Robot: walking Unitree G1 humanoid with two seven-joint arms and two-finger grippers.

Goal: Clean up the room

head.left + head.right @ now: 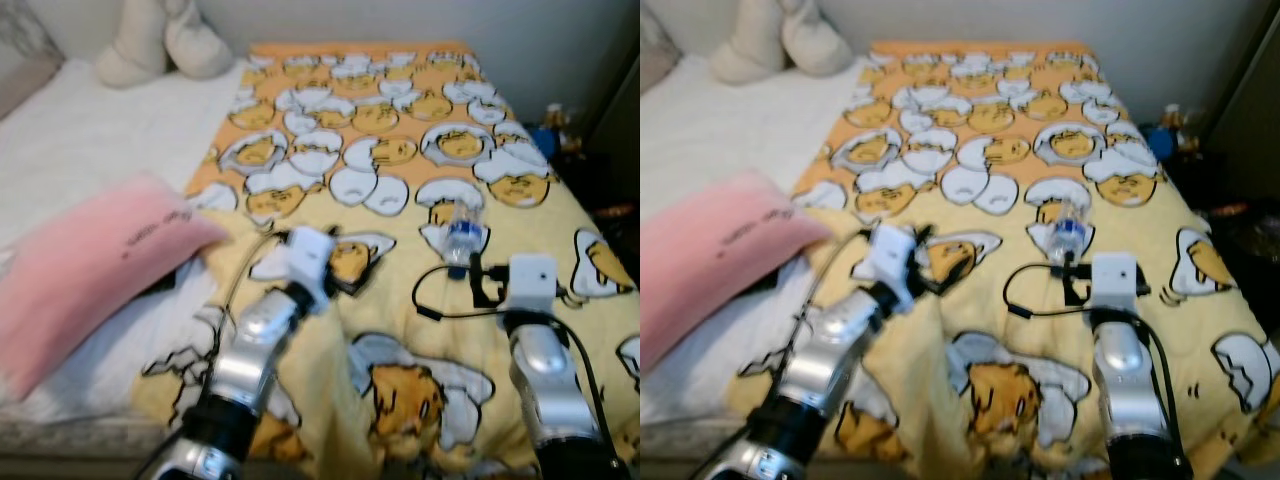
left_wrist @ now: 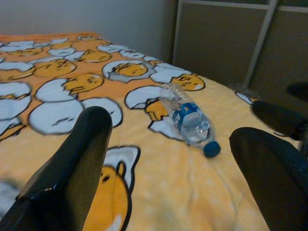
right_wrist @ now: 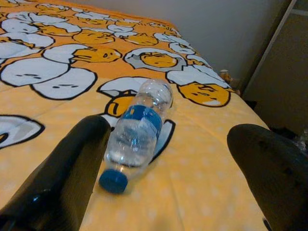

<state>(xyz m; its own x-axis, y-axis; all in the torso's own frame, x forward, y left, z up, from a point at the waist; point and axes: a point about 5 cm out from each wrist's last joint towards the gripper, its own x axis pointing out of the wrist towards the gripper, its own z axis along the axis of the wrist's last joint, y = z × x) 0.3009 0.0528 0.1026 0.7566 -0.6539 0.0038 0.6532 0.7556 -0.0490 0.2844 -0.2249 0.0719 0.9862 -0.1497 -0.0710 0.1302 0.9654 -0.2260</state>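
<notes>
Nearest the robot, both silver arms reach forward over the foot of the bed. The right pincer (image 3: 168,159) is spread wide, its two black fingers (image 3: 62,178) well apart and low over the blanket (image 1: 400,130). The left pincer (image 2: 173,173) is likewise released, fingers parted, hovering above the yellow blanket printed with egg-yolk cartoon figures.

Just beyond the right pincer lies a clear plastic water bottle (image 3: 137,132) on its side on the blanket, blue label round its middle and blue cap (image 3: 113,181) pointing back toward the pincer, close beside one finger; whether they touch I cannot tell.

Off to the left a pink pillow (image 1: 85,275) rests on the white sheet (image 1: 70,150). Farthest away, at the head of the bed, sits a cream plush cushion (image 1: 160,40) against the wall.
</notes>
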